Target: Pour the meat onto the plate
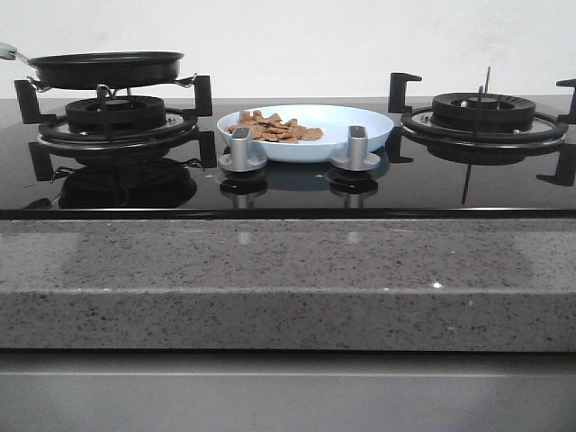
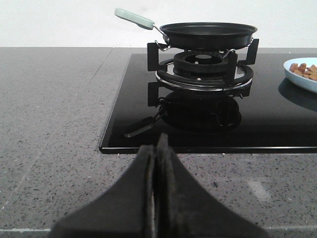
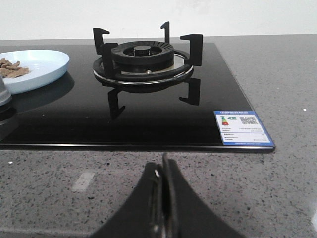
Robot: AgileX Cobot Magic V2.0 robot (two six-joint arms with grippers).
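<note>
The pale blue plate (image 1: 342,126) sits on the black glass hob between the two burners, behind the knobs. A heap of orange-brown meat chunks (image 1: 273,128) lies on its left half. The plate also shows in the left wrist view (image 2: 303,78) and the right wrist view (image 3: 42,67). The black frying pan (image 1: 106,68) rests on the left burner, with no meat visible in it. My left gripper (image 2: 156,148) is shut and empty over the granite counter in front of the left burner. My right gripper (image 3: 163,168) is shut and empty over the counter before the right burner. Neither gripper shows in the front view.
Two silver knobs (image 1: 241,151) (image 1: 356,149) stand in front of the plate. The right burner (image 1: 484,112) is bare with raised black pan supports. The pan's pale green handle (image 2: 134,19) points away to the left. A sticker (image 3: 241,127) lies on the hob's front right corner.
</note>
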